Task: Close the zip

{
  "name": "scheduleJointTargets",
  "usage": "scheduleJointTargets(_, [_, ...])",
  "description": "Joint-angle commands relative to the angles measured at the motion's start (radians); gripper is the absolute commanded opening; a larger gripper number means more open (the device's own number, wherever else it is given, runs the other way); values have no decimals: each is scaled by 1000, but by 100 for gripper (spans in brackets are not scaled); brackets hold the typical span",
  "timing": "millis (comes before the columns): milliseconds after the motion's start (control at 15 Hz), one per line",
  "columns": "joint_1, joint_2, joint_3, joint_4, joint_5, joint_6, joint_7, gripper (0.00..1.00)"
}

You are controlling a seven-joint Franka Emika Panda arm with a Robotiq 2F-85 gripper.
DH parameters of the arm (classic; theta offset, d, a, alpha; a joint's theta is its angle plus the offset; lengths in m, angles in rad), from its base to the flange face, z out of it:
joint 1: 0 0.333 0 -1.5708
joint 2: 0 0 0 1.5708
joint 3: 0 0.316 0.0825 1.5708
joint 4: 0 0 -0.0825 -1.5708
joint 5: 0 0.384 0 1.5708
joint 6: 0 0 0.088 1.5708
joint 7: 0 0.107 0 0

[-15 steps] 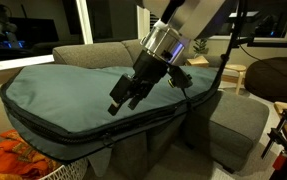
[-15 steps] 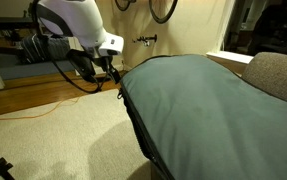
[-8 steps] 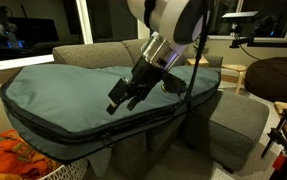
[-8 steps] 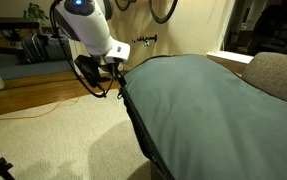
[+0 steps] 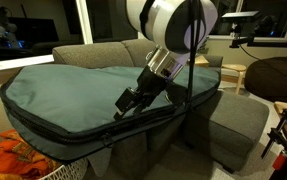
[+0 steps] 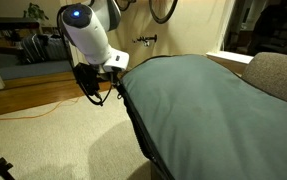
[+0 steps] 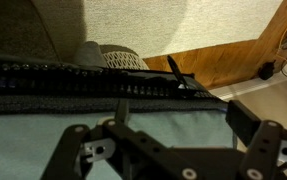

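Exterior view, hand: hand (image 5: 130,101) low over the near edge of the teal-grey bag (image 5: 68,88), dark fingers aimed down at the seam; finger spread hard to judge from this angle
Exterior view, zip: zip (image 5: 88,137) seen as a black track along the bag's front edge, passing just under the hand; pull too small to pick out here
Exterior view, setting: bag draped over a grey sofa (image 5: 238,118), orange cloth (image 5: 13,160) near the lower corner
Exterior view from the bag's end: hand (image 6: 111,88) at the far corner of the bag, zip (image 6: 133,118) a dark line running down the edge toward the camera, orange cable (image 6: 28,112) on the carpet
Wrist view, hand: fingers (image 7: 83,155) spread well apart with nothing between them, so open and empty
Wrist view, zip: black toothed track (image 7: 73,78) crossing the picture beyond the fingers, a slim dark tab (image 7: 180,76), probably the pull, standing tilted off it
Risk, missed grasp: tab thin and tilted, so likely to slip out, or padded fabric pinched in its place
Risk, jam: soft bag likely to bunch under a sideways drag, with teeth catching cloth near the curved corner
Risk, shifting load: a hard tug could slide the whole bag along the sofa rather than run the slider
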Motion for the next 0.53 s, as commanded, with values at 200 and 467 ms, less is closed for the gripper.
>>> scheduleJointTargets(200, [5,2,-3,1,1,0,0,100])
scheduleJointTargets(467, [12,26,2,1,4,-1,1,100])
